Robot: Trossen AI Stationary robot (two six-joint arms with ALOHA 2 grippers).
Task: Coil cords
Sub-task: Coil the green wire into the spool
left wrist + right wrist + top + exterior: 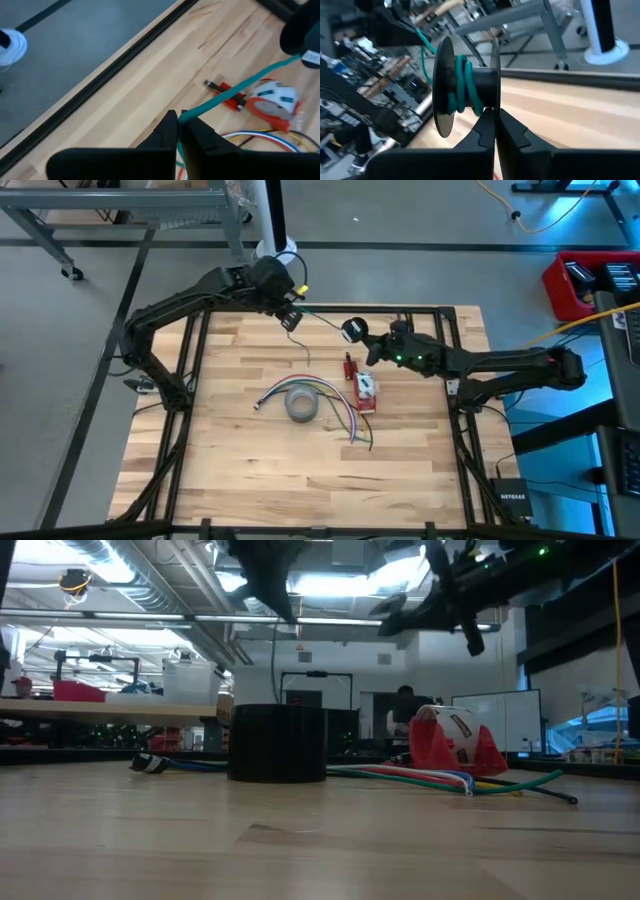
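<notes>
The grey tape roll (302,405) is lying on the wooden table (250,470). Just beside it, toward the right arm, a bundle of coloured wires (345,415) is fanning out. A red and white object (366,388) is sitting near it on the same side.

Beyond the tape roll, above the far part of the table, both arms are working in the air. The left gripper (178,127) is pinching the green cord (240,85) with its fingers fully together. From there the cord is running in a nearly straight line over to the right arm. The right gripper (495,125) is also closed, and it appears to be gripping the black spool (487,80) at the edge of one flange. A few turns of the cord are sitting on the hub of the spool.

I judge that the cord is light, thin and soft, with a smooth jacket that can slip between the pads. It is bending easily and will not hold a shape alone, so it is needing light tension to lie tidy. It is best gripped on the free length close to the spool, while the stiff spool is taken by a flange.
</notes>
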